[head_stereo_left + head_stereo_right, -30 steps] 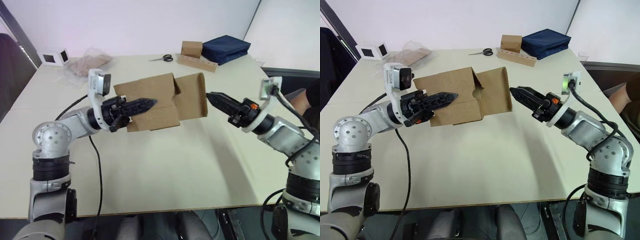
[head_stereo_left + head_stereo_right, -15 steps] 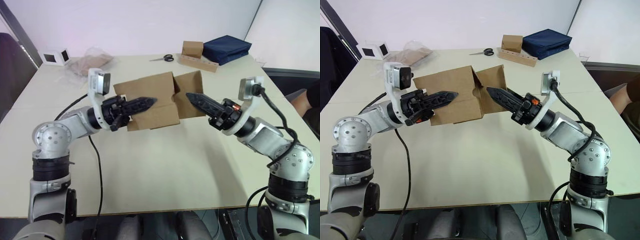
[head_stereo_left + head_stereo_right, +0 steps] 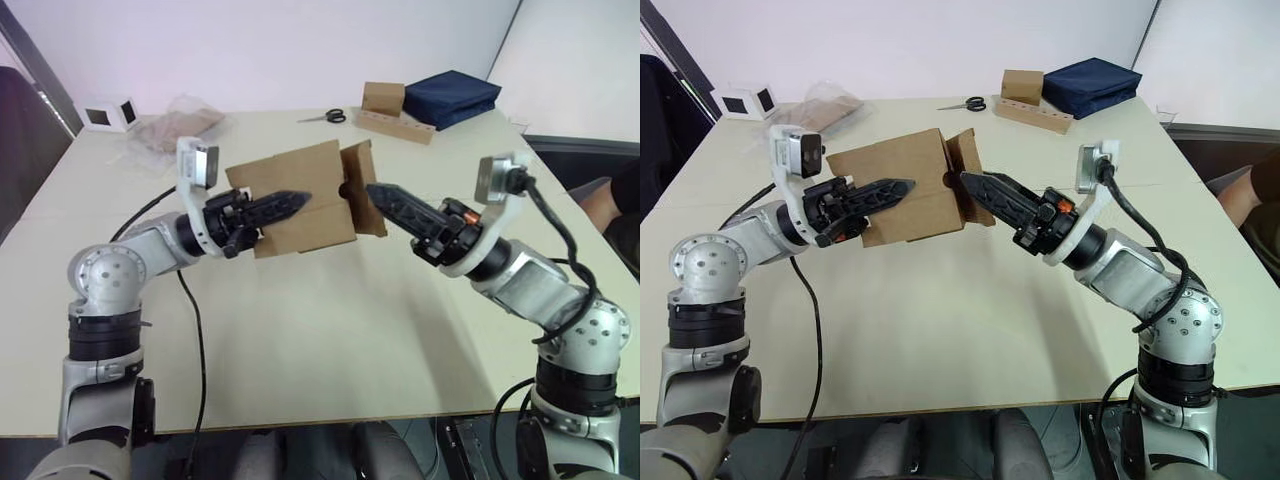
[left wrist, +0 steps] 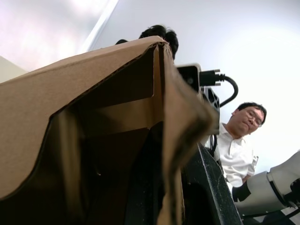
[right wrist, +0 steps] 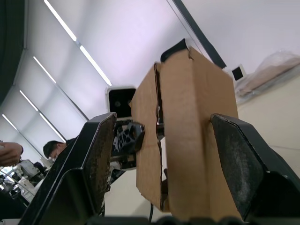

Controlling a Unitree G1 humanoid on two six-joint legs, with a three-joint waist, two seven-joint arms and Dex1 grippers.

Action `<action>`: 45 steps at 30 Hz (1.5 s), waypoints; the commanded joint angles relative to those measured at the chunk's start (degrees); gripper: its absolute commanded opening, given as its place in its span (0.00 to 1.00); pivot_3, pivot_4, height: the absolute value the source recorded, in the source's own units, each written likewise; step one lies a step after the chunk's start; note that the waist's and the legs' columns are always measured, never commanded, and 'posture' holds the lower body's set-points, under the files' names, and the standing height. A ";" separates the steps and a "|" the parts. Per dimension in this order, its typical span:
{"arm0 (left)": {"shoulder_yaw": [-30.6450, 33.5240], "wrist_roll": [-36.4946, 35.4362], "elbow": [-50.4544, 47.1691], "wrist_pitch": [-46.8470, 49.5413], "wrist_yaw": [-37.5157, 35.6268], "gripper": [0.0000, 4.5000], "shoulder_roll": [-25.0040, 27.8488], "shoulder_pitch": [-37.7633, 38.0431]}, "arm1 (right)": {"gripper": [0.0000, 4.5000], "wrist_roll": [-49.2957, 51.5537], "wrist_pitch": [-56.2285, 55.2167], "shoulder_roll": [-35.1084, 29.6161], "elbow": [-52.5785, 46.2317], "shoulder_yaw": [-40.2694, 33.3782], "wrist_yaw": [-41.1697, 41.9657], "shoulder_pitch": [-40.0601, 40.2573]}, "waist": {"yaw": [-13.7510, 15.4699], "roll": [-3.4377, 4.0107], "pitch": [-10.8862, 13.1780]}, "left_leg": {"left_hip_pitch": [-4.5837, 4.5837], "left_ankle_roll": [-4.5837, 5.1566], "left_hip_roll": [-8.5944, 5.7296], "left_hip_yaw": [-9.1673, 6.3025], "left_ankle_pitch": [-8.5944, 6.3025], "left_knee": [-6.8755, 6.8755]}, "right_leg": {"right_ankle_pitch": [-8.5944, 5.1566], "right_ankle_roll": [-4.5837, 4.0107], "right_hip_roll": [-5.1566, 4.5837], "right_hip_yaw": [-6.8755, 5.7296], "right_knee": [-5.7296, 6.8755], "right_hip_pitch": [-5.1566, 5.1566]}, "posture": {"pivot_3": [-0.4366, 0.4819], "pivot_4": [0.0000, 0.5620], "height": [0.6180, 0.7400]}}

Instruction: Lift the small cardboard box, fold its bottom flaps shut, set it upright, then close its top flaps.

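The small cardboard box (image 3: 300,196) hangs above the bench (image 3: 330,330) at frame centre, pinched by the left end effector (image 3: 296,201) on its near wall. The right end effector (image 5: 164,154), fingers spread, straddles the box's end flap.

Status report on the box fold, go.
Left gripper shut on box, held above the table. Right gripper open, fingers either side of the end flaps. Flaps partly folded. Nothing in the way.
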 commanded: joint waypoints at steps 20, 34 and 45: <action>1.42 -2.06 -2.24 -0.20 1.73 0.00 -0.26 -0.13 | 0.36 -3.03 -3.63 -1.44 -1.54 1.12 1.58 0.98 | 0.02 0.00 0.00 | 0.00 0.00 0.00 0.01 0.00 -0.01 | 0.00 0.00 0.00 0.00 -0.01 0.00 | 0.48 0.27 1.00; 1.25 -2.70 -2.90 -0.48 2.78 0.00 -0.37 0.53 | 0.36 -5.56 -5.08 -0.69 -1.23 1.27 2.21 0.53 | 0.02 0.00 0.00 | 0.00 0.00 0.00 0.00 0.00 -0.01 | 0.00 0.00 -0.01 0.00 -0.01 0.00 | 0.48 0.27 1.00; 1.43 -3.27 -3.00 -0.47 3.42 0.00 -0.86 0.40 | 0.36 -5.35 -4.99 -0.80 -1.30 1.17 1.69 0.18 | 0.03 0.00 0.00 | 0.00 0.00 0.00 0.00 0.00 -0.01 | 0.00 0.00 -0.01 0.00 -0.01 0.00 | 0.48 0.27 1.00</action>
